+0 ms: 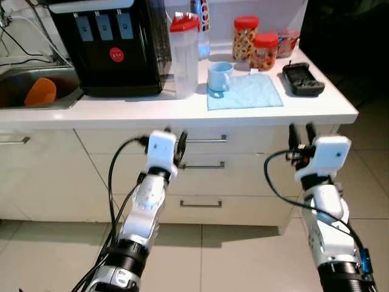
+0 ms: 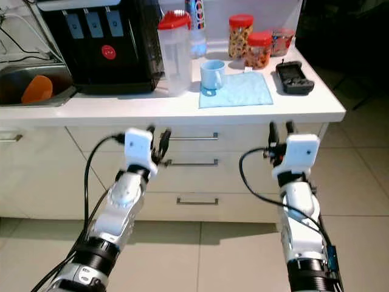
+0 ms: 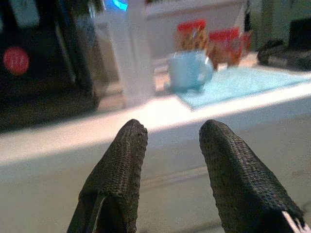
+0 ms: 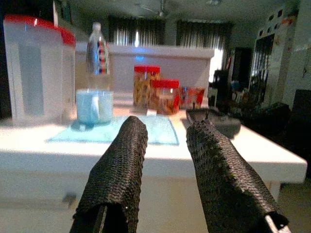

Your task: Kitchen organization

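Note:
A light blue mug stands on a light blue cloth on the white countertop. Beside it is a clear pitcher with a red lid, and behind it a water bottle. Two red-lidded jars and a small clear tub stand at the back right. My left gripper is open and empty in front of the counter edge, slightly above the height of its top. My right gripper is open and empty too, in front of the counter's right end. The left wrist view looks past open fingers at the mug.
A black water dispenser fills the counter's back left. A steel sink at the far left holds an orange item. A black tray-like object lies near the right edge. Drawers with bar handles face me over tiled floor.

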Robot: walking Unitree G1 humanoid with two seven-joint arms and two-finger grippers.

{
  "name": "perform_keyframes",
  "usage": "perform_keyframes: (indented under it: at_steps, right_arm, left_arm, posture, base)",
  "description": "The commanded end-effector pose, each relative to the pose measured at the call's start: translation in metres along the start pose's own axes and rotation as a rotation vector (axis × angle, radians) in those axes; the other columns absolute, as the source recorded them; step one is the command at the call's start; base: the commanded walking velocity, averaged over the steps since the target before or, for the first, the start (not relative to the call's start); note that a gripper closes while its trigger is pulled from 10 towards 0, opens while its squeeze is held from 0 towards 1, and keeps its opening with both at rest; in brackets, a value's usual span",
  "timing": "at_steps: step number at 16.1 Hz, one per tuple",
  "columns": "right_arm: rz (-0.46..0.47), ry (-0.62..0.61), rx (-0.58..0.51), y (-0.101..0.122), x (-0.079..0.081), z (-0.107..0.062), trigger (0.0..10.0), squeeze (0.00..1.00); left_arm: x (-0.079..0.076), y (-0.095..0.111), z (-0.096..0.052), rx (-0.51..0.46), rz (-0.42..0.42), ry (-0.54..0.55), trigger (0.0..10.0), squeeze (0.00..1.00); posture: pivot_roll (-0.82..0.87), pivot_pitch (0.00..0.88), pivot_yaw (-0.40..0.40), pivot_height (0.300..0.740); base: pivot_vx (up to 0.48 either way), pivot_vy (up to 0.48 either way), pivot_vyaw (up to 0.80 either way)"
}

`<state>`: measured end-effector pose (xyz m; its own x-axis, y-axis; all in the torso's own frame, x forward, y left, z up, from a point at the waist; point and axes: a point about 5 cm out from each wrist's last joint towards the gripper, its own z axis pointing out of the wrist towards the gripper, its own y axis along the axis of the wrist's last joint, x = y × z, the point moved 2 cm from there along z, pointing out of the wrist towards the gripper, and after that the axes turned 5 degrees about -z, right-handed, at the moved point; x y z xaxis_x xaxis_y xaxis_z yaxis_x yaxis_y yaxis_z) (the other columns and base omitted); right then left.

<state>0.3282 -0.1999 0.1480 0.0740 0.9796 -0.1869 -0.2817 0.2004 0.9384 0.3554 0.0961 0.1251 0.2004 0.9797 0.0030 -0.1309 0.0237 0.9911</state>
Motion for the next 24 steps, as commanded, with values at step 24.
perform_keyframes:
  at_steps: [24]
  right_arm:
    - [0.067, 0.118, 1.162, -0.193, 0.023, -0.222, 10.0, 0.00]
  left_arm:
    - [0.045, -0.200, -0.206, 1.012, -0.070, 0.242, 10.0, 0.00]
  posture:
    - [-0.03, 0.013, 0.085, 0.740]
  base:
    - [0.000, 0.000, 0.00]
